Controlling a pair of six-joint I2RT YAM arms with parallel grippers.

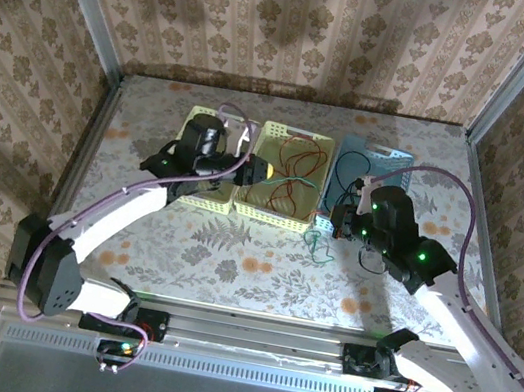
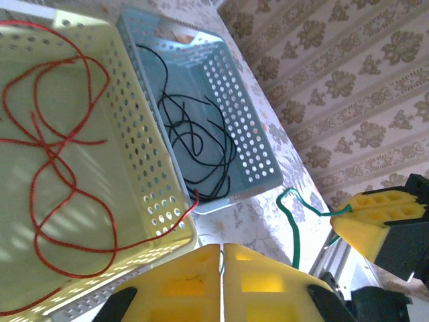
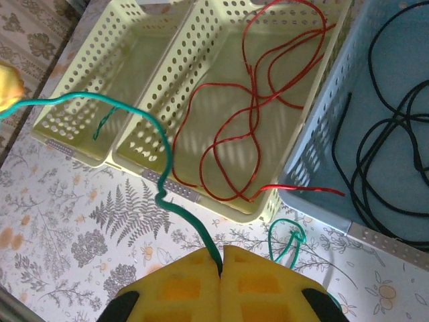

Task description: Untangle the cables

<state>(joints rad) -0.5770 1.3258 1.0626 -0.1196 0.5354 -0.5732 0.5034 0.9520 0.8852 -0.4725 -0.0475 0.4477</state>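
Floral-cloth table [image 1: 232,252], wallpapered walls. From above, a thin red cable [image 1: 298,174] lies in a pale-yellow perforated plastic basket [image 1: 274,216], and a thin black cable [image 1: 353,171] in a light-blue basket [image 1: 400,162]. Left wrist: the left gripper [image 2: 222,258] pinches a thin green cable [image 2: 293,228]. Right wrist: the right gripper [image 3: 221,260] clamps it too, strung across the basket fronts.

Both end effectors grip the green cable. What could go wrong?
The green cable spans left end effector and right end effector; pulling apart hard may slip it from one grip. Its slack loop lies near the red cable end poking out of the middle yellow basket and could snag there.
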